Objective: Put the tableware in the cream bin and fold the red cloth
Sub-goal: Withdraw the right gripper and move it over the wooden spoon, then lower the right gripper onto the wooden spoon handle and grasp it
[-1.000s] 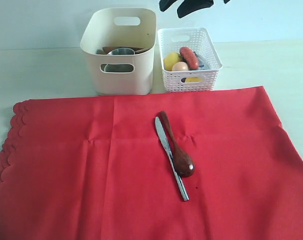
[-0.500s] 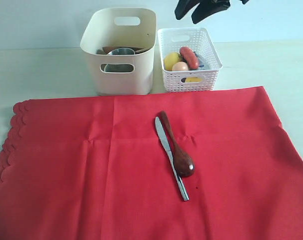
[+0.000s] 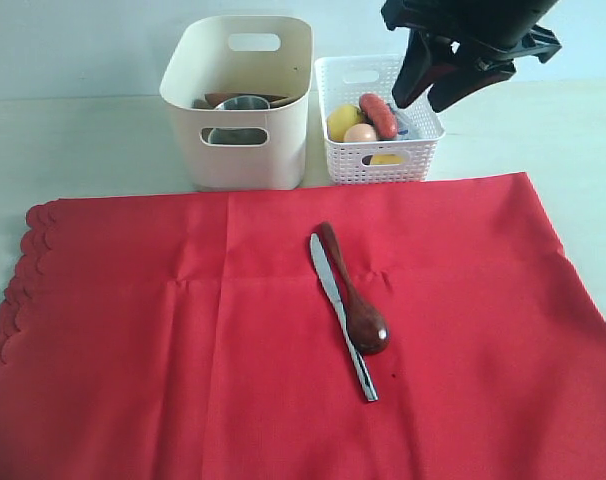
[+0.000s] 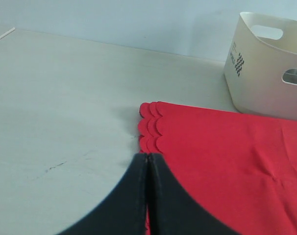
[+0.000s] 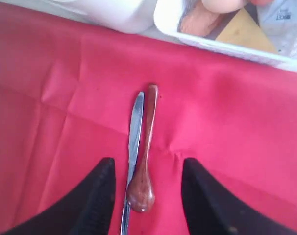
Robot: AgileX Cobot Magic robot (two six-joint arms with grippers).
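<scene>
Your right gripper (image 3: 420,105) hung empty, jaws parted, at 1 o'clock from the wooden spoon (image 3: 349,292) and steel knife (image 5: 135,125). The best move, I think, was to descend over one handle only, because they lay side by side, nearly touching. The left gripper (image 4: 147,157) was pressed shut on nothing, near the scalloped edge of the red cloth (image 3: 133,330). The pair lay mid-cloth, the spoon's handle toward the cream bin (image 3: 248,165) at 11 o'clock. The spoon looked dark and glossy, the knife thin and flat.

One red cloth (image 3: 183,330) holds one steel knife (image 3: 329,281) and one wooden spoon (image 3: 363,322). One cream bin (image 3: 243,168) and one white basket (image 3: 353,166) stand by.
</scene>
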